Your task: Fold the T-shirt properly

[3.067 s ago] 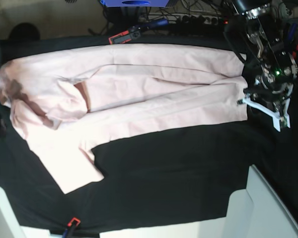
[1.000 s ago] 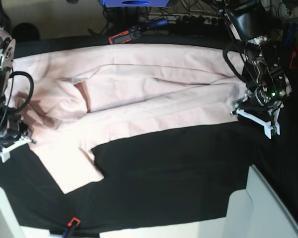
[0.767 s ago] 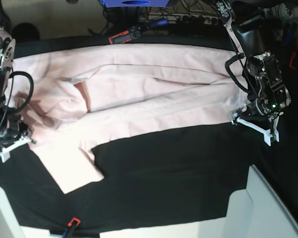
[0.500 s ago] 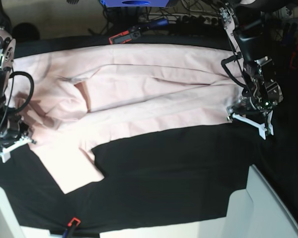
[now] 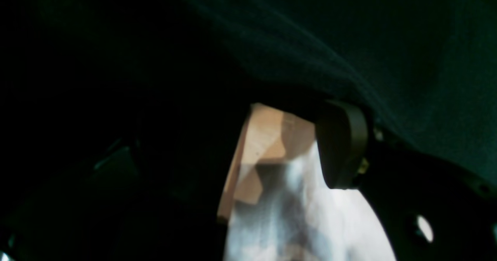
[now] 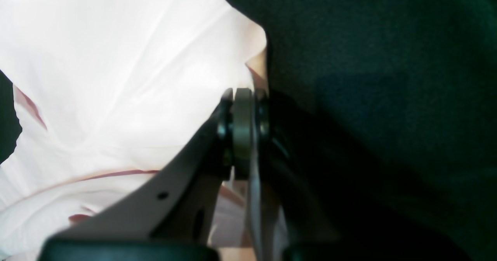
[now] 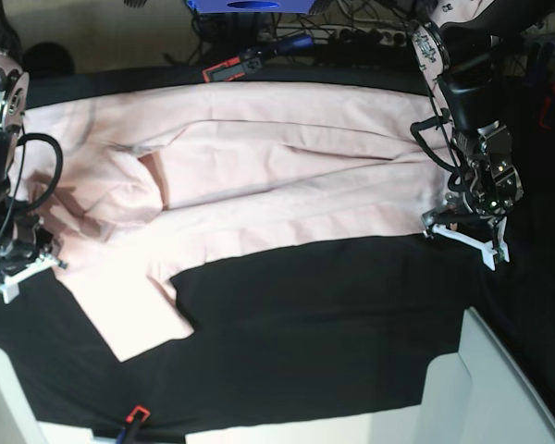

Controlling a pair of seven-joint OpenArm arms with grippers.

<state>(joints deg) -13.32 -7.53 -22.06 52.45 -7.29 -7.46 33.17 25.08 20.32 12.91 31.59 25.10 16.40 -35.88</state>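
Observation:
The pale pink T-shirt (image 7: pixel 277 176) lies spread plain side up across the black table cloth (image 7: pixel 333 314), with one sleeve pointing toward the front left. My left gripper (image 7: pixel 460 233) stands open at the shirt's right hem corner. In the left wrist view that corner of the T-shirt (image 5: pixel 268 136) sits between the spread jaws of my left gripper (image 5: pixel 233 156), beside one dark pad (image 5: pixel 341 144). My right gripper (image 7: pixel 23 266) is at the shirt's left edge. Close up, my right gripper (image 6: pixel 242 98) is shut, with the edge of the T-shirt (image 6: pixel 116 59) pinched at its tips.
An orange and black tool (image 7: pixel 227 67) and cables lie along the back edge. A white box (image 7: pixel 486 388) stands at the front right, and another white piece (image 7: pixel 0 398) at the front left. A small orange-tipped item (image 7: pixel 134 416) lies near the front edge.
My left gripper has come down onto the shirt's hem corner. The right arm came in at the left earlier and has held still over the last second.

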